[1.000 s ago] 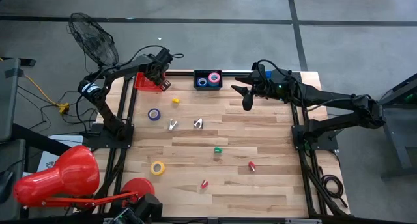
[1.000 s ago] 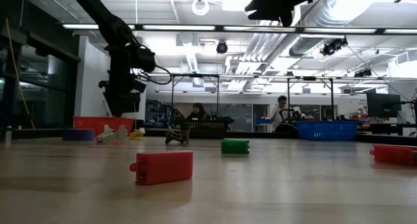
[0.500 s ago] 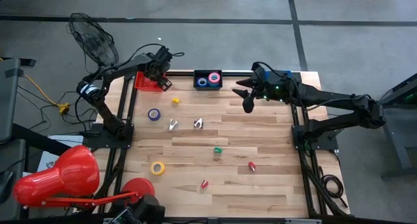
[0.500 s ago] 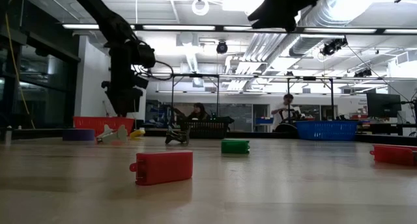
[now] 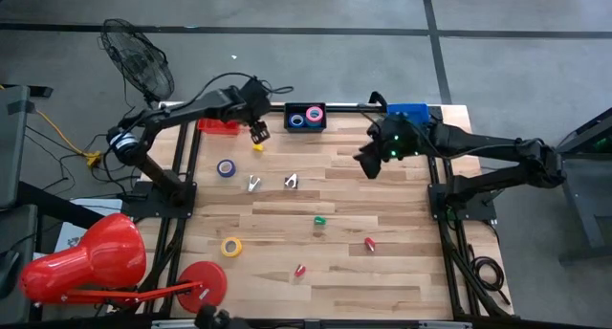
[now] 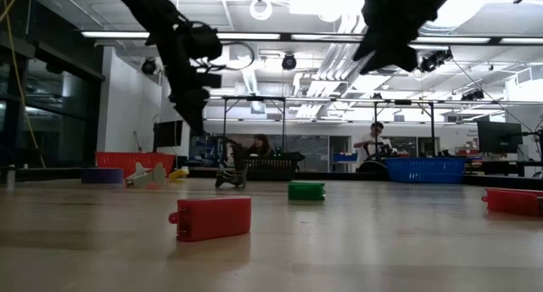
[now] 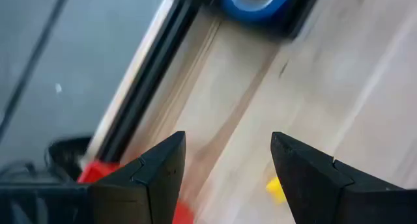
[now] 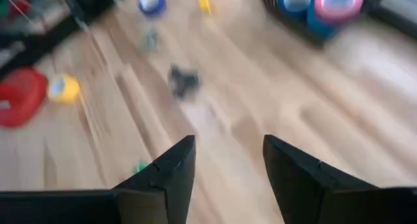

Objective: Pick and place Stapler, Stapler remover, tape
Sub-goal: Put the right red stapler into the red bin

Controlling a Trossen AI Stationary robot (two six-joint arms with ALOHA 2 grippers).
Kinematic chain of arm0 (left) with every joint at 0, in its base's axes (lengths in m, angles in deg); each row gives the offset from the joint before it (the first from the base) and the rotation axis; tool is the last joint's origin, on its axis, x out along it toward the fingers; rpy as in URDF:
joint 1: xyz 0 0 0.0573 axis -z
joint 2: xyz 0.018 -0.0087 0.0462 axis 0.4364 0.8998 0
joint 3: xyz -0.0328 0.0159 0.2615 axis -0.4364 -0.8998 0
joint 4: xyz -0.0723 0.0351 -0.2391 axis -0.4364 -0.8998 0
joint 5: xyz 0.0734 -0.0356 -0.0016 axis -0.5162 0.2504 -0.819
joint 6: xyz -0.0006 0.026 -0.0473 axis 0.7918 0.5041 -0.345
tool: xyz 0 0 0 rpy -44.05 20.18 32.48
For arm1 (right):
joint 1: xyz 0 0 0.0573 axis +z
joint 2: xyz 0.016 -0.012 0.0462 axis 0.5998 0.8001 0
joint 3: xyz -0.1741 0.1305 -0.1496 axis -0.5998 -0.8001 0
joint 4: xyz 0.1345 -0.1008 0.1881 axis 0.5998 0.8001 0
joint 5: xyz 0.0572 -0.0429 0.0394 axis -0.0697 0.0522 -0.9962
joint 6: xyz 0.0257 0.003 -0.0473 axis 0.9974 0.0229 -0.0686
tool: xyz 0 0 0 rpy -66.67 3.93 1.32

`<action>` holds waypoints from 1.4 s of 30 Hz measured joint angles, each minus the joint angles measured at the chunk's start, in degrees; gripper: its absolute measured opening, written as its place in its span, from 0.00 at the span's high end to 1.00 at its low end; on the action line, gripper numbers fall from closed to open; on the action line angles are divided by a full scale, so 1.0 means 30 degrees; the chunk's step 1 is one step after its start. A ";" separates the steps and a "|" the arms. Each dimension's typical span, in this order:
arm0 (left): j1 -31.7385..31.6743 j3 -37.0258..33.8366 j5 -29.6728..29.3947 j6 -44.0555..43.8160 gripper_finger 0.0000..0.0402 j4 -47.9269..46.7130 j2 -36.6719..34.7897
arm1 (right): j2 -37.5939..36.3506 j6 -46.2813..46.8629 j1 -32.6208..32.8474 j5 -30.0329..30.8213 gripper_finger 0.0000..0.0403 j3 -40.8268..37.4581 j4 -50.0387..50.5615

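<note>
My left pincer (image 5: 258, 133) open, empty, just above yellow piece (image 5: 257, 148); right pincer (image 5: 367, 165) open, empty over bench (image 5: 382, 262).

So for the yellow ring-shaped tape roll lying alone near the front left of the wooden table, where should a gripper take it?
The yellow ring-shaped tape roll lies flat, open centre facing up, with bare wooden table all round it. Probably best from straight above: one finger into the hole and one outside, pinching the wall, or both fingers spanning the outer rim. The left gripper, open and empty, is on that side.

Two dark jointed arms, black cables, wedge-shaped dark fingers (image 7: 156, 178).
</note>
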 joint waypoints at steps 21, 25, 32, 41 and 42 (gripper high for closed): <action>0.1709 0.0000 0.1016 0.0089 0.45 0.1069 -0.0651 | 0.2059 1.4419 0.7741 0.0643 0.57 -0.0022 0.8033; 0.1702 0.0000 0.1403 0.0516 0.45 0.1032 -0.0651 | 0.2971 1.7359 0.8659 0.1242 0.57 -0.0022 0.7920; 0.1709 0.0000 0.2501 0.1023 0.45 0.1010 -0.0651 | 0.4894 1.8973 0.9995 -0.1077 0.57 -0.0022 0.7488; 0.1702 0.0000 0.2757 0.1682 0.45 0.1003 -0.0651 | 0.7897 1.9800 1.1603 -0.1814 0.57 -0.0022 0.5429; 0.1702 0.0000 0.2763 0.1759 0.45 0.1003 -0.0651 | 0.8159 1.9517 1.1667 -0.1821 0.57 -0.0022 0.5210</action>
